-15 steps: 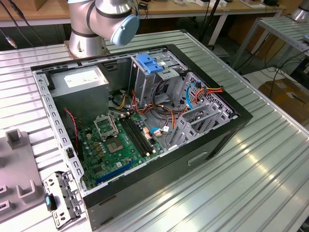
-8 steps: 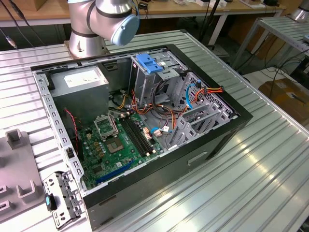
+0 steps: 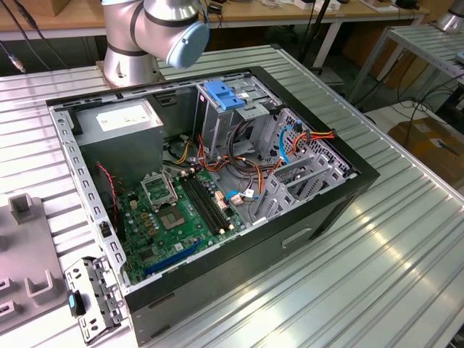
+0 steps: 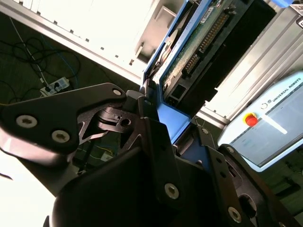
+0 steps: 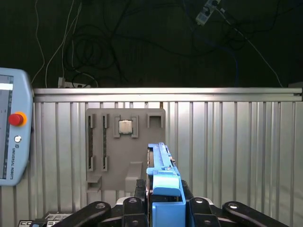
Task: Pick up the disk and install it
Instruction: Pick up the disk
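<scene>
One step of two looks done: the claw [image 4: 173,127] is pinching the disk [image 4: 199,47] by its blue side rails and holds it off the ribbed counter [image 5: 236,142], near a grey fixture plate [image 5: 125,156]. The installing seems not yet done, because the disk is in the claw and not inside the open computer case [image 3: 290,239].

Ribbed metal table [image 3: 391,275], wooden workbench [image 3: 43,22], cable-strewn floor [image 5: 142,47]
</scene>
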Motion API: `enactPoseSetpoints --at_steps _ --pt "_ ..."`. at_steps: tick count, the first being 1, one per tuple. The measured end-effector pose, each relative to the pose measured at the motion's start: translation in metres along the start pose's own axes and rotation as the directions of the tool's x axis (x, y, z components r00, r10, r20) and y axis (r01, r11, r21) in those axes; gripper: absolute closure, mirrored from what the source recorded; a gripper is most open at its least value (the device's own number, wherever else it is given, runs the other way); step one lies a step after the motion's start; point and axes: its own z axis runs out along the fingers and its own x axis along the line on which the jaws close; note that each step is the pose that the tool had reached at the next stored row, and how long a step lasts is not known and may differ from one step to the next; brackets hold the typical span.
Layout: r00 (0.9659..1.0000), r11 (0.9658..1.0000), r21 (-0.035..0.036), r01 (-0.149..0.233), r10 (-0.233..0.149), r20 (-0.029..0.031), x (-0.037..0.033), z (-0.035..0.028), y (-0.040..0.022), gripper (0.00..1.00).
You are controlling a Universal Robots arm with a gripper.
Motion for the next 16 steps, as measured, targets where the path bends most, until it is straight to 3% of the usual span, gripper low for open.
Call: enactPoseSetpoints --at_steps 16 --pt "1.0000 1.0000 0.0001 0.000 0.000 0.0001 -0.0001 0.0003 -0.0093 0.63"
